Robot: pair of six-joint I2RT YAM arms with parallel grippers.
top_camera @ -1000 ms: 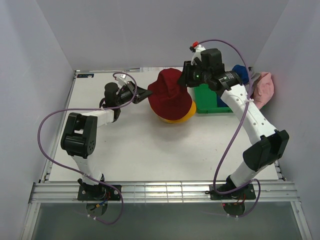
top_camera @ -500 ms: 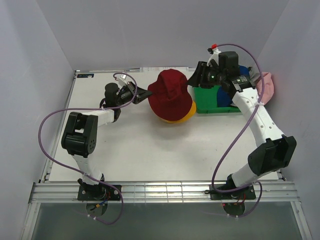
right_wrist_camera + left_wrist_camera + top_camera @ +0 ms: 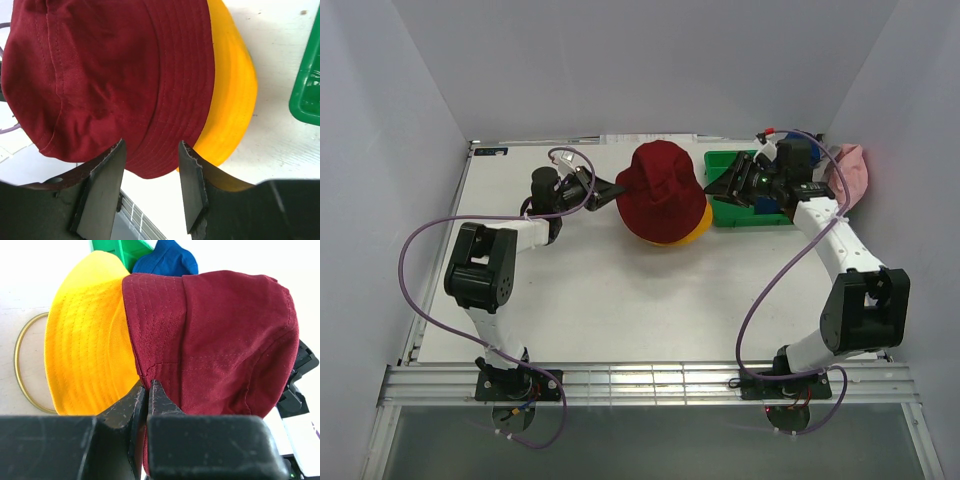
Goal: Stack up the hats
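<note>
- The dark red hat [image 3: 660, 190] sits over the yellow hat [image 3: 698, 226], mid-width near the bench's far edge; that stacking step isn't done yet.
- Your left fingers [image 3: 125, 410] are pinched on its brim; your right fingers [image 3: 102, 190] stand apart, holding nothing.
- Next, close the right on the red hat's brim too and set it on the yellow hat.

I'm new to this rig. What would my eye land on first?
The red hat sits over the yellow hat at mid-table, toward the back. The left gripper pinches the red hat's brim, while the open right gripper faces it from the green bin's side.
</note>
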